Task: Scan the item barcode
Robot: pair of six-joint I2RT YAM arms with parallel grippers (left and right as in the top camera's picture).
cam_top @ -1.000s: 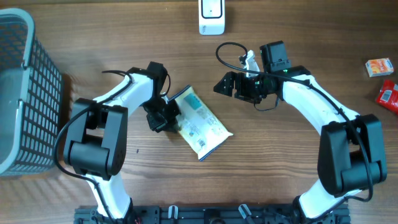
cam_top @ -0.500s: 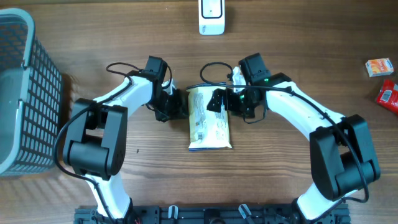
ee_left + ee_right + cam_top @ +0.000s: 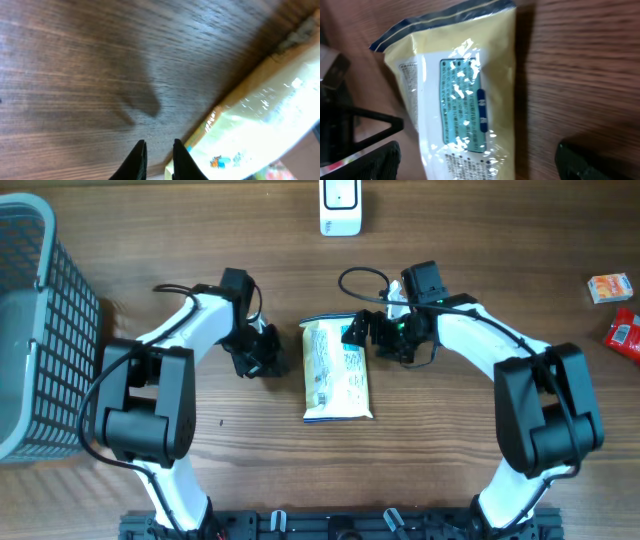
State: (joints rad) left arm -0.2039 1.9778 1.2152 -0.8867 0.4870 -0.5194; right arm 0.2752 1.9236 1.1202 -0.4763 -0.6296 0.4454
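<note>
One glossy flat pouch (image 3: 336, 370), grained wooden table (image 3: 450, 460)

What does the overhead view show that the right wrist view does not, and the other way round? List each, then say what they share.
Only overhead: the grey basket at the left edge, the white scanner at the top edge, and the orange box and red packet far right.
Only right wrist: close detail of the label, with its teal panel, fine print and glare on the wrapper, which is too small to make out from overhead.
Both: the yellow pouch lying flat on the wooden table.
</note>
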